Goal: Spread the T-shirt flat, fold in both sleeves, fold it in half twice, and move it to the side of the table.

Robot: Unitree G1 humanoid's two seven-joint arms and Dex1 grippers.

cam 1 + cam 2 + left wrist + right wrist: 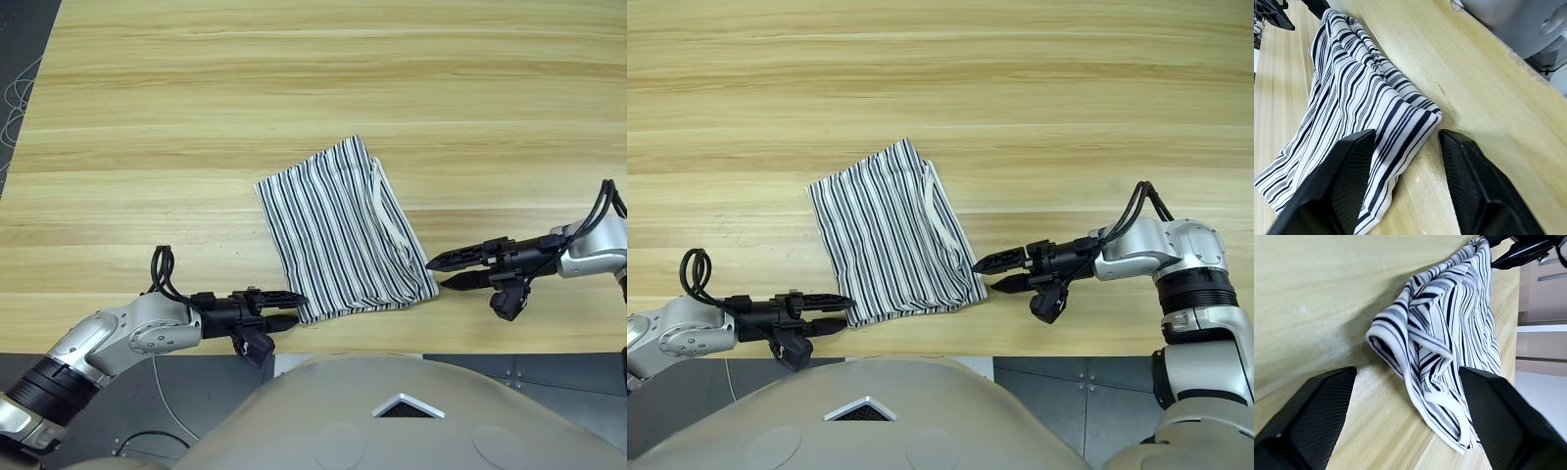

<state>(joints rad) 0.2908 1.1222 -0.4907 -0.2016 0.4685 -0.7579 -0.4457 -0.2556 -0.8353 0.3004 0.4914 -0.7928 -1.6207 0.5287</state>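
Folded T-shirt [338, 230] near table [294, 78] front edge

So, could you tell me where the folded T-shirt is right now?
In the head views the T-shirt lies on the table near its front edge, between the left gripper at its near-left corner and the right gripper at its near-right corner.

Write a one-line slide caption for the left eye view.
Folded striped T-shirt on a wooden table, left gripper and right gripper at its near corners, fingers open.
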